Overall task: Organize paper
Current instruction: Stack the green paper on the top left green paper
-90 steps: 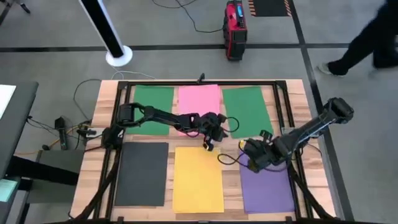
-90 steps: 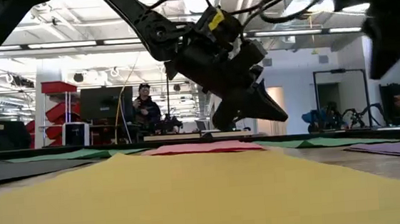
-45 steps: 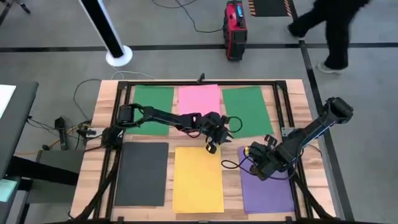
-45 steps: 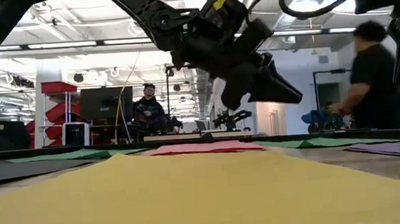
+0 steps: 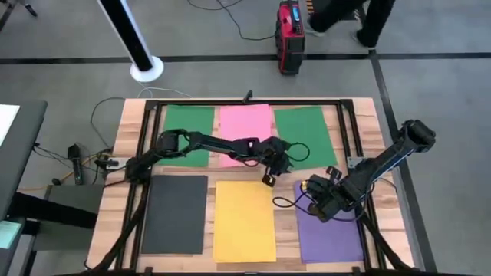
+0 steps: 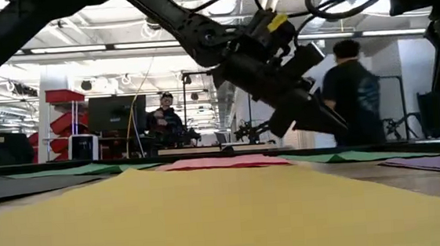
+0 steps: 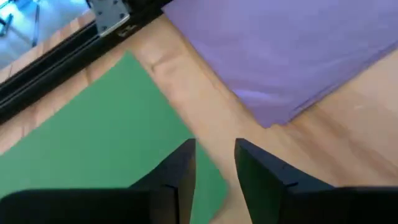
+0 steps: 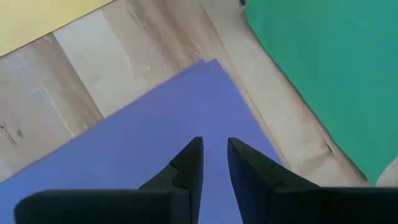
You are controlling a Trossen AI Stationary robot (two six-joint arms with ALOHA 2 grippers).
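Observation:
Six sheets of paper lie flat on the table: green (image 5: 189,132), pink (image 5: 245,123) and green (image 5: 305,132) at the far side, dark grey (image 5: 175,215), yellow (image 5: 244,222) and purple (image 5: 331,234) at the near side. My left gripper (image 5: 279,170) (image 6: 332,124) (image 7: 214,155) hangs partly open above bare wood, by the right green sheet's near left corner (image 7: 211,180). My right gripper (image 5: 308,199) (image 8: 213,152) is slightly open over the purple sheet, just inside its far left corner (image 8: 208,65). Whether it touches the sheet, I cannot tell.
A black metal frame (image 5: 349,134) runs around the tabletop. Strips of bare wood (image 8: 143,68) separate the sheets. A red case (image 5: 290,34) stands on the floor past the far edge, and a person (image 6: 355,89) walks behind the table.
My left gripper has swung toward the table's right edge, from above the yellow sheet's far edge to the gap between the right green and purple sheets. My right gripper has drawn a little toward the near edge, then stayed. The sheets have not moved.

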